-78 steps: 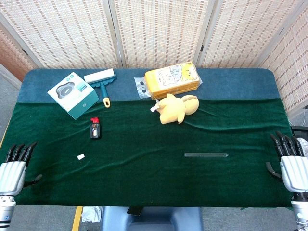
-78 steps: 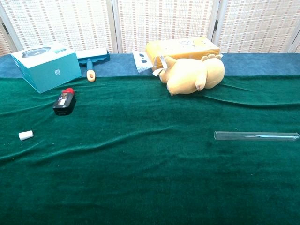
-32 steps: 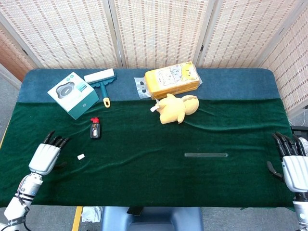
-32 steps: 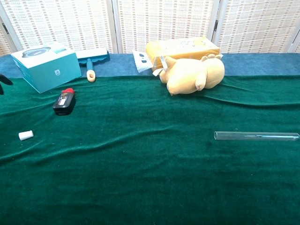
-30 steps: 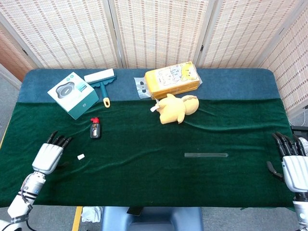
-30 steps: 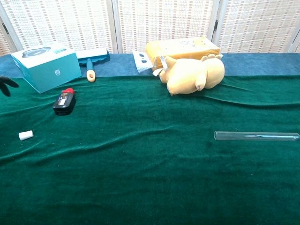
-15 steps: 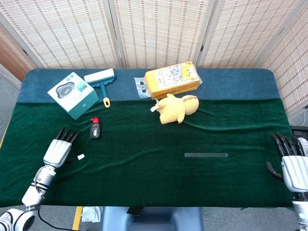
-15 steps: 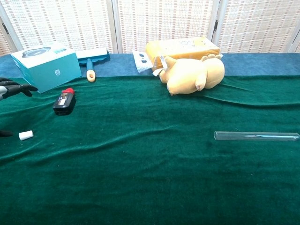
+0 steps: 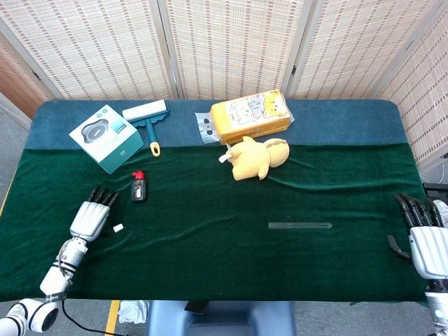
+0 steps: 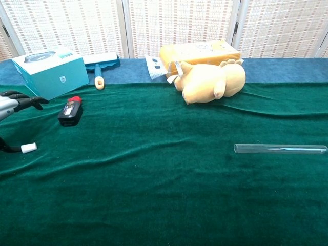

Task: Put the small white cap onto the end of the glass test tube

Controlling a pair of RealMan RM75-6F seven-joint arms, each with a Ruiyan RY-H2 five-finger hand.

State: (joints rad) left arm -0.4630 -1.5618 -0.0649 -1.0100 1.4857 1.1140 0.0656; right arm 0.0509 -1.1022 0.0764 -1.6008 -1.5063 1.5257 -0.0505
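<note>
Head view: the small white cap (image 9: 117, 228) lies on the green cloth just beside the left hand (image 9: 89, 218), whose fingers (image 9: 105, 197) are spread and holding nothing, thumb reaching near the cap. The glass test tube (image 9: 299, 225) lies flat, well apart from those fingers, between the cap and the right hand (image 9: 425, 241), which is released at the counter (image 9: 210, 259) edge.

I see dark green velvet cloth (image 9: 210, 259) over a blue table (image 9: 336, 119), a teal box (image 9: 106, 138), a yellow plush toy (image 9: 255, 157), a white cap (image 9: 118, 228), and a black, red-topped device (image 9: 138, 187).
</note>
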